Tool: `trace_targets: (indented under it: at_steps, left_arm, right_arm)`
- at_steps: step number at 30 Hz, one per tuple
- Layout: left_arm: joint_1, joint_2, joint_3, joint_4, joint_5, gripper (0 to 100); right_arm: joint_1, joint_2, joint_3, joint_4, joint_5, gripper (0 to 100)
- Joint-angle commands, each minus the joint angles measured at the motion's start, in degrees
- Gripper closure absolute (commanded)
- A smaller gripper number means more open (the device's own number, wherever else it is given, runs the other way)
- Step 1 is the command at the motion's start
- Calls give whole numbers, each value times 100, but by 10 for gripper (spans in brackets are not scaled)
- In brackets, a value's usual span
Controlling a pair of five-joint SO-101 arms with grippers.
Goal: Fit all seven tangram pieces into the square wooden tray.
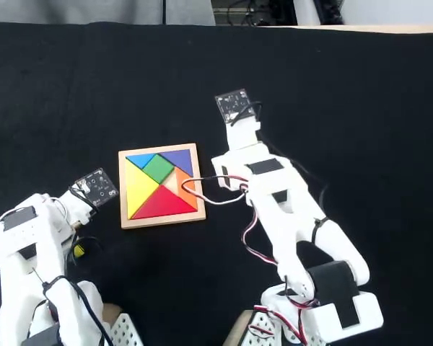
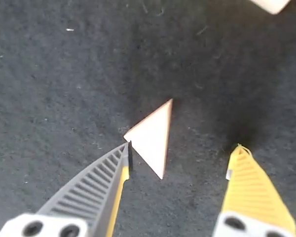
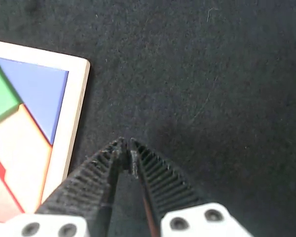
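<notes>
The square wooden tray (image 1: 199, 182) lies mid-table and holds blue, green, purple, yellow, red and orange pieces around a pale patch (image 1: 171, 186) near its middle. In the left wrist view a small pale triangle (image 2: 152, 137) lies flat on the black cloth. My left gripper (image 2: 183, 147) is open around it, with the grey fingertip (image 2: 124, 148) touching one corner and the yellow fingertip (image 2: 240, 150) apart from it. My right gripper (image 3: 127, 146) is shut on nothing, low over the cloth just outside the tray rim (image 3: 74, 113), beside the purple piece (image 3: 39, 94).
Black cloth covers the whole table. The left arm (image 1: 29, 245) is folded at the front left and the right arm (image 1: 296, 223) stretches from the front right toward the tray. A pale object (image 2: 271, 4) pokes in at the edge of the left wrist view.
</notes>
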Motion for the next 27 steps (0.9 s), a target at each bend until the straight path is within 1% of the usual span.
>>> trace_targets:
  at_steps: [1,4,6,12,15,18,22,27]
  left_arm:
    - [57,26,-382,35,-923,689]
    - [57,466,-664,-255,-642,689]
    - [57,914,-1015,-158,-580,689]
    - [57,2347,-2308,923,-598,689]
    - [57,2699,-2580,1187,-615,689]
    - [57,2892,-2633,1116,-686,690]
    - [22,3042,-2492,633,-809,690]
    - [48,3182,-2422,598,-809,690]
  right_arm:
    - [44,-189,-22,-149,53,983]
    - [44,-189,-13,-149,53,983]
    - [44,-189,-13,-141,53,983]
    - [44,-189,-4,-141,53,983]
    - [44,-189,-4,-141,53,983]
    - [44,-189,-4,-141,53,983]
    - [44,-189,-4,-141,53,983]
    - [44,-189,-4,-141,53,983]
